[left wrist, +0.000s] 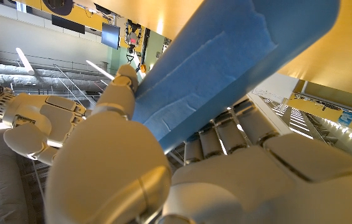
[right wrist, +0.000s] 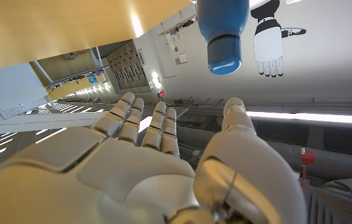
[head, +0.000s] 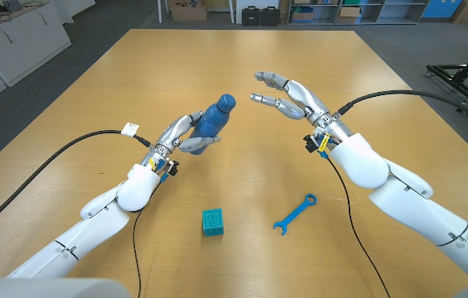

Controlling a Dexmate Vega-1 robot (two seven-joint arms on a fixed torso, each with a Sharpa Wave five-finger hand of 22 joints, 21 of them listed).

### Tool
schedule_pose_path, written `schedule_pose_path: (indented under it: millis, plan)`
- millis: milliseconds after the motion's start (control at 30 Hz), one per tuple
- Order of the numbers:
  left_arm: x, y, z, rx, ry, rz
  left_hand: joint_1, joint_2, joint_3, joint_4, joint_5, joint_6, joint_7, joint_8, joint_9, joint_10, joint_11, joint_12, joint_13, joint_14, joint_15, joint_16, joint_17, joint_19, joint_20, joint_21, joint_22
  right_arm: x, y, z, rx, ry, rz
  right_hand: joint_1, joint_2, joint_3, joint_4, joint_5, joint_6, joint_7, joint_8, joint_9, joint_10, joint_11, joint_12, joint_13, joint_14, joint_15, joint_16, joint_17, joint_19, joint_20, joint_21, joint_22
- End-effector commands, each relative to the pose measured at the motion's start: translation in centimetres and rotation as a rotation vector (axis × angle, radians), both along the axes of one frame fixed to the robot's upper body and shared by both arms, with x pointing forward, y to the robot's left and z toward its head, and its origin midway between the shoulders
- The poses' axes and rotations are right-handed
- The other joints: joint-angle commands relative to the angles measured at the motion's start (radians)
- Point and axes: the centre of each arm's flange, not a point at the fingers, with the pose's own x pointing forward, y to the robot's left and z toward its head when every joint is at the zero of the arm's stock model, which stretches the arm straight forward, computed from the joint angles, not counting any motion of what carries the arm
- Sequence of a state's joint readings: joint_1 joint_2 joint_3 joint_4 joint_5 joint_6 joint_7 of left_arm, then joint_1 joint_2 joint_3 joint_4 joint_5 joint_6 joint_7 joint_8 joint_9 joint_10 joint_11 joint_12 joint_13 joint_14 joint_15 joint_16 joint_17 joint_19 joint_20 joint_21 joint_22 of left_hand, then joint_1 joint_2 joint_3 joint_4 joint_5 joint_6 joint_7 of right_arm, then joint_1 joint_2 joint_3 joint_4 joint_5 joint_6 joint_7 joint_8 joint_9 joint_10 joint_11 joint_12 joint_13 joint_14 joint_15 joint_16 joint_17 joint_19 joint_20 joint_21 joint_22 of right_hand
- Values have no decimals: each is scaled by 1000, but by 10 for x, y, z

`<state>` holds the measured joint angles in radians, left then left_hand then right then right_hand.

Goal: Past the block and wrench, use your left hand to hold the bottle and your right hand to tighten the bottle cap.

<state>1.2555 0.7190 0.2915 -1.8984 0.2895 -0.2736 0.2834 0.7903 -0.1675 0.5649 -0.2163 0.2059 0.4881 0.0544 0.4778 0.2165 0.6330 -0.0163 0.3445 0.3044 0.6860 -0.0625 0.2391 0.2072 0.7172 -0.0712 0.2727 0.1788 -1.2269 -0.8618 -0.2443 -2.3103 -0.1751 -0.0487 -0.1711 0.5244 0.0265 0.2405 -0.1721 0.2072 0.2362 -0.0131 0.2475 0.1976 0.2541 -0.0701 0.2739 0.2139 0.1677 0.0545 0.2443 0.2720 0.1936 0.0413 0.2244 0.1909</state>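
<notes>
A blue bottle [head: 215, 117] with a blue cap [head: 227, 101] stands tilted above the table's middle, gripped around its lower body by my left hand [head: 185, 135]. The left wrist view shows the bottle's blue body [left wrist: 225, 68] wedged between the thumb and fingers of that hand [left wrist: 182, 168]. My right hand [head: 293, 96] hovers open just right of the cap, fingers spread toward it, not touching. From the right wrist, the cap [right wrist: 225, 55] hangs beyond the open right hand [right wrist: 157, 162]. A teal block [head: 212, 222] and a blue wrench [head: 296, 213] lie nearer the front.
The wooden table [head: 93, 99] stretches wide around the bottle. Black cables [head: 60, 157] trail from both wrists across the surface. Boxes and shelving [head: 258, 12] stand beyond the far edge, and a black stand [head: 465, 74] is off to the right.
</notes>
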Motion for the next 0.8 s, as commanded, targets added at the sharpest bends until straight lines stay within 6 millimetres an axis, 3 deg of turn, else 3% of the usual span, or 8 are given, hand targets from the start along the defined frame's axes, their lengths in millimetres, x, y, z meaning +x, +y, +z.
schedule_pose_path:
  millis: [33,800]
  plan:
    - [0,0,6,26,-5,15,155,184,53,44,8,112,-107,10,3,69,-66,9,2,11,-166,-1,3,8,-82,-2,4,-5,8,7,-66,6,-42,20,-2,7,3,6,33,-1,9,6,18,-1,12,6,17,-3,7,3,-4,-4,-1,3]
    - [4,0,18,64,-6,30,158,186,54,44,9,116,-107,12,4,72,-67,8,8,15,-166,-3,4,7,-84,-5,5,-12,20,22,-225,6,-84,28,-10,7,11,8,1,-14,-7,9,-5,-13,5,10,9,-3,2,6,-25,2,-9,4]
